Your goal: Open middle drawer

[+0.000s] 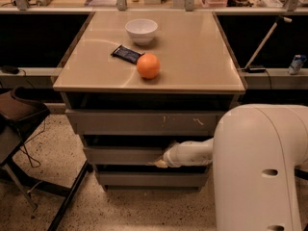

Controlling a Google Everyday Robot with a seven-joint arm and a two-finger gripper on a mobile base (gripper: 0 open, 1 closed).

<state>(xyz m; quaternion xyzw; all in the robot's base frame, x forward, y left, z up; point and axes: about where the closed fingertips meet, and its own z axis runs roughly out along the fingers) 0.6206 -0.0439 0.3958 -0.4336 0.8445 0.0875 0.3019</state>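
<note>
— Where did the light come from?
— From above, warm and yellowish. The tabletop [192, 57] took most of it, with a pale curved sheen left of the orange [148, 66], which cast a small shadow under itself.
— And lower down?
— Dim. The overhang shaded the drawer fronts, and the gaps between them were black. The gripper [161, 163], low at centre by the front of the middle drawer [120, 155], sat in that shade, while the white arm [260, 167] at lower right caught more light.
</note>
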